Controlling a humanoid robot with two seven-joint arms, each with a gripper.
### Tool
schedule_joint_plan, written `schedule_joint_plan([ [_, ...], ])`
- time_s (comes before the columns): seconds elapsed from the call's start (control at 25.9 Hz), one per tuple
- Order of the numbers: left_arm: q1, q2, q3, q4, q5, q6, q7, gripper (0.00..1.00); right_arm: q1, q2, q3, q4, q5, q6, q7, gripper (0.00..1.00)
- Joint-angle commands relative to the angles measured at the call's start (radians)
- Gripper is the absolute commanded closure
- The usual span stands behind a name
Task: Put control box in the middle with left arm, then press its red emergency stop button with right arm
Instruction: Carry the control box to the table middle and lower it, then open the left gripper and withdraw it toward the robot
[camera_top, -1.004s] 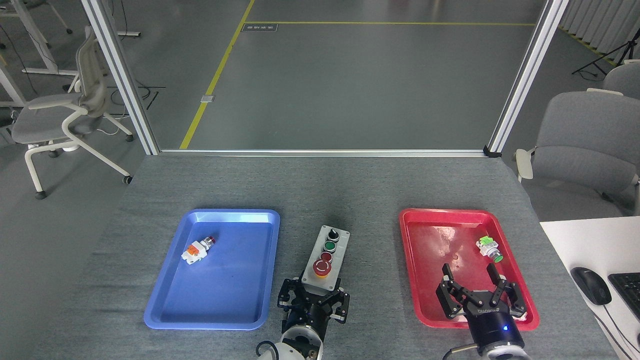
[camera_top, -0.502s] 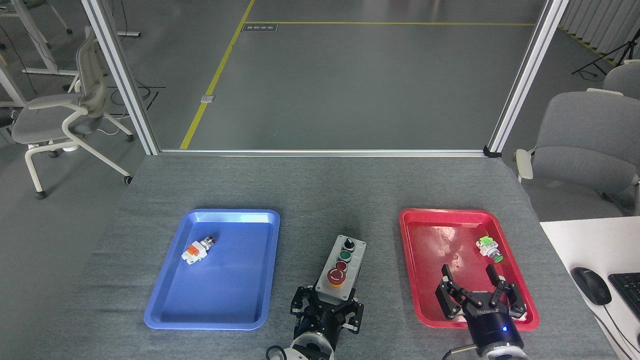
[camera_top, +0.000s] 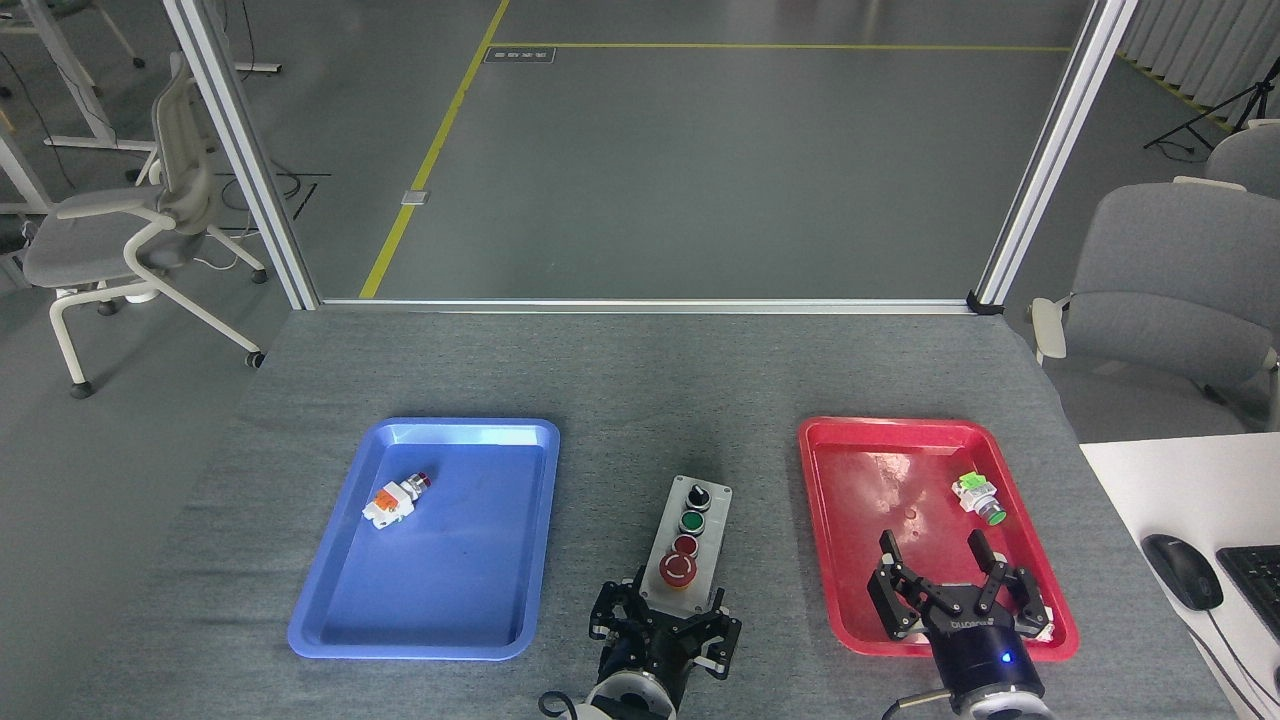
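Gripping the near end of the control box (camera_top: 690, 537), the left gripper (camera_top: 668, 628) has its black fingers wrapped around the short end just below the big red emergency stop button (camera_top: 677, 569). The box sits in the open strip of grey table (camera_top: 640, 370) between the blue tray (camera_top: 330, 625) and the red tray (camera_top: 835, 600), long axis running away from the robot, knob at the far end.

That box looks rigid, a hard shell with a flat base, so it should slide or lift as one stiff piece without flexing. Judging by its build, it's probably moderately weighty, and held by one end it could swing or tip; a hold on the side walls, clear of the buttons, seems wisest. The smooth casing may be a touch slippery.

Over on the other side, the right gripper (camera_top: 940, 600) hovers over the near part of the red tray, fingers spread wide, holding nothing. The mushroom button is apart from it, not yet pressed.
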Motion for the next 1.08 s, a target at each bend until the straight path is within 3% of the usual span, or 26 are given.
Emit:
schedule_joint_plan([
  [0.0,0.062,0.009,0.004,-0.086,-0.001,-0.005,-0.001,0.02,0.000,0.000,0.000,0.002,0.002,-0.001,0.000,0.02],
  [0.39,0.208,0.252,0.014,-0.335,0.001,-0.015,0.006,0.02,0.000,-0.001,0.015,0.002,-0.002,-0.024,0.000,0.06],
  [0.58,0.295,0.367,0.099,-0.530,0.001,-0.034,0.005,0.02,0.015,0.006,0.026,0.001,0.000,-0.031,-0.002,0.08],
  [0.77,0.389,0.474,0.310,-0.732,0.002,-0.116,0.005,0.02,0.026,0.014,0.040,-0.010,0.000,-0.059,-0.002,0.16],
  [0.97,0.395,0.471,0.640,-0.727,0.013,-0.274,0.005,0.02,0.028,0.043,0.061,-0.014,0.003,-0.090,-0.002,0.25],
  [1.04,0.389,0.463,0.783,-0.723,0.041,-0.373,0.005,0.02,0.029,0.051,0.075,-0.014,0.005,-0.116,-0.002,0.36],
])
